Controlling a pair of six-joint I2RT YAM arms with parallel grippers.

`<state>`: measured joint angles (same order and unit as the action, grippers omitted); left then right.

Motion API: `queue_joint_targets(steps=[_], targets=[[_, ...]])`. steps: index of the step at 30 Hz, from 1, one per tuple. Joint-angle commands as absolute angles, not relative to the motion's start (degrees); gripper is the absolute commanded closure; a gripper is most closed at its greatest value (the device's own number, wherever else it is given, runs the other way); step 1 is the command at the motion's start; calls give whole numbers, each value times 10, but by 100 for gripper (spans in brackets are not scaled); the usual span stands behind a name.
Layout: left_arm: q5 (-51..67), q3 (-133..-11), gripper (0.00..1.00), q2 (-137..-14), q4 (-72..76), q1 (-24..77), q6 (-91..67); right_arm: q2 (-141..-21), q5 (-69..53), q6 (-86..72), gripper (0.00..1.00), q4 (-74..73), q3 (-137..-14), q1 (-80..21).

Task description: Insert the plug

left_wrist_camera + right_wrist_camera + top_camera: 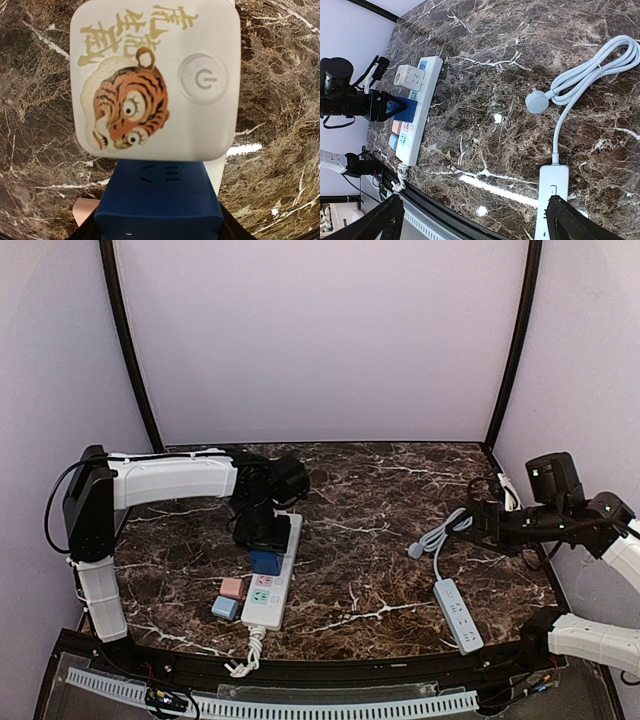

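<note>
The plug is a dark blue cube (pixel 159 200) with slots on one side face. It sits over the long white power strip (pixel 272 590), about midway along it (pixel 404 109). My left gripper (pixel 262 536) is shut on the plug, with dark fingers (pixel 86 231) on either side. I cannot tell how deep the plug sits. Just beyond it, a white adapter with a tiger print (pixel 152 80) stands on the same strip. My right gripper (pixel 477 225) is open and empty, high over the table's right side (pixel 478 520).
A pink cube (pixel 232 588) and a light blue cube (pixel 225 607) lie beside the strip's near end. On the right lie a second white strip (pixel 457 614), its coiled grey cable (pixel 590 75) and round plug (pixel 537 102). Purple walls enclose the marble table.
</note>
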<state>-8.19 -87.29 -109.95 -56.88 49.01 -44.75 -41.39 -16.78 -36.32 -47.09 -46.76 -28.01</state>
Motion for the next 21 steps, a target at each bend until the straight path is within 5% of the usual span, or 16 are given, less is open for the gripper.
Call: queue_joint_targets(steps=[1, 21], targets=[[-75, -811, 99, -1142, -526, 485, -470, -412, -159, -366, 1, -473, -459, -277], [-89, -977, 99, -1239, -539, 443, -379, -477, -152, -367, 1, -453, -474, -277]])
